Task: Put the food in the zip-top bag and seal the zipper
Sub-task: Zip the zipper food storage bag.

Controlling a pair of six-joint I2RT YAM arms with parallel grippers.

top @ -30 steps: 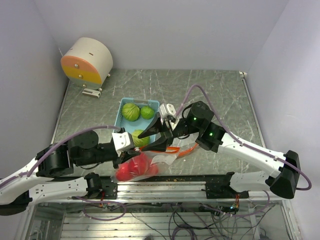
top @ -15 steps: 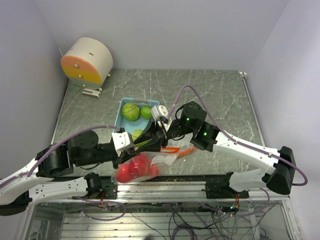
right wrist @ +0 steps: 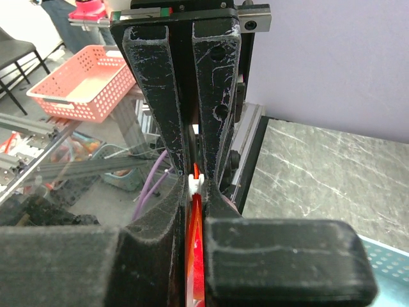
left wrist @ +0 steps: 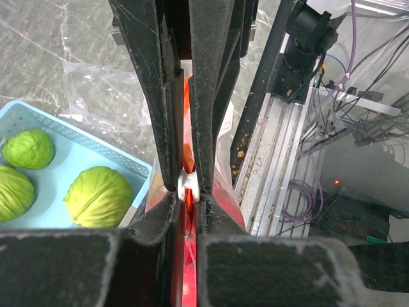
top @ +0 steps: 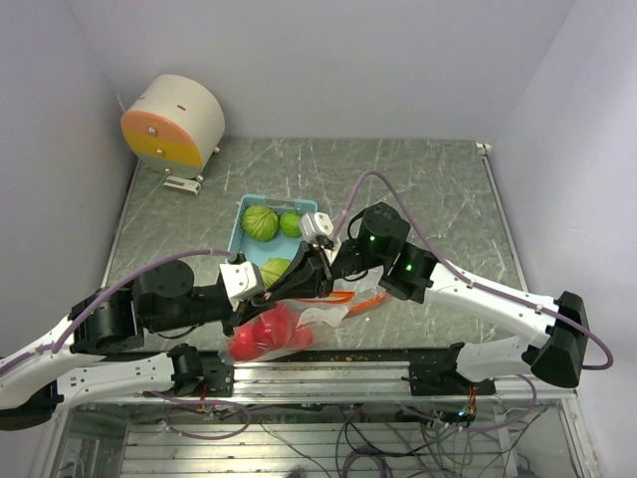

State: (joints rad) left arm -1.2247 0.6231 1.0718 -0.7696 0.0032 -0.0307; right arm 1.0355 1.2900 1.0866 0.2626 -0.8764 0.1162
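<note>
1. The left hand (left wrist: 188, 185) is pressed together on the orange zipper strip (top: 350, 297) of the clear bag (top: 299, 324). A small white piece, possibly the slider, is pinched there too.
2. The right hand (right wrist: 197, 185) is clamped on that same strip just beside the left one, so both pinches are crowded at the strip's left end.
3. The red balls (top: 267, 337) are seen inside the bag at the near edge of the bench (top: 428, 189). Two cabbage heads (top: 260, 222) and a lime ball (top: 291, 223) are left in the blue tray (top: 242, 214), just beyond the hands.
4. The strip's long axis runs left to right, and its free length trails off to the right of both hands. It's judged that any slide along the zipper would have to go rightward, which suits the right arm better.
5. The greens lie far-side of both hands, and neither hand is free to fetch them.
6. No brand, label or writing can be read anywhere.
</note>
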